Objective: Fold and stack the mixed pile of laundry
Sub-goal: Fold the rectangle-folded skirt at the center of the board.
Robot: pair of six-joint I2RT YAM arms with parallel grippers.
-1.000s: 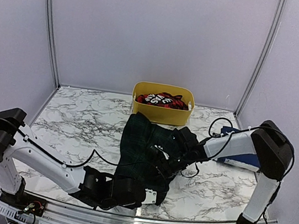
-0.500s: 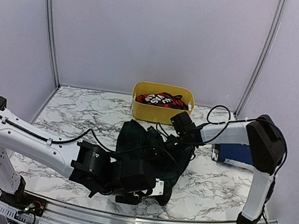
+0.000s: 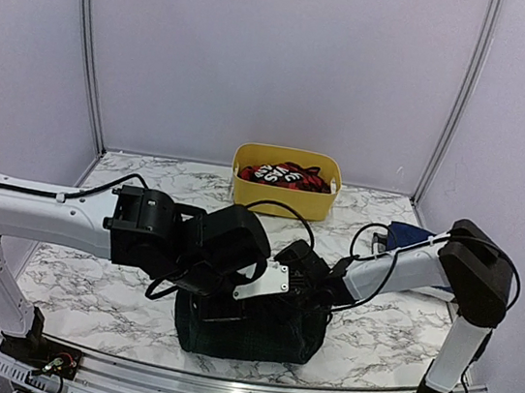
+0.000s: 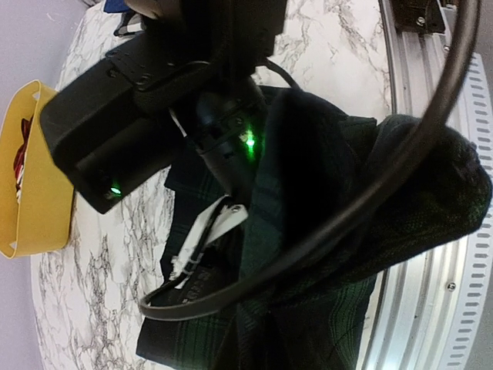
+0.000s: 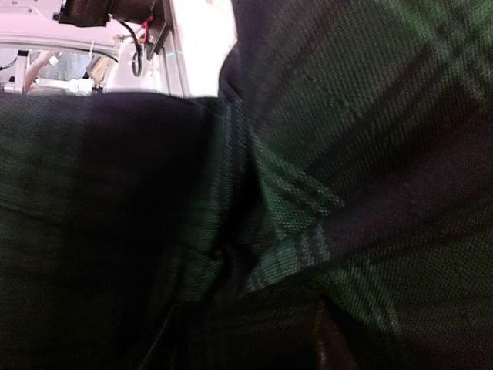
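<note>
Left arm (image 3: 54, 216) stretched, left claw (image 3: 246, 297) over tartan garment (image 3: 249, 330), right arm (image 3: 400, 265) low, right claw (image 3: 288, 276) in its folds, cannot tell grips

We've got two matching arms: white tube links with chunky black joint housings. Our left arm (image 3: 35, 213) has a long white link that ends in a fat, rounded black wrist block (image 3: 232, 241) with a small white plate (image 3: 265, 283) on it. Our right arm (image 3: 400, 263) has a big black elbow block (image 3: 479, 271). Thin black cables (image 3: 279, 205) loop loose off both. From the left wrist view we see a boxy black housing (image 4: 115, 131) with tiny green lights (image 4: 248, 140). There's a bit of red wiring at the left base (image 3: 53, 361).
</note>
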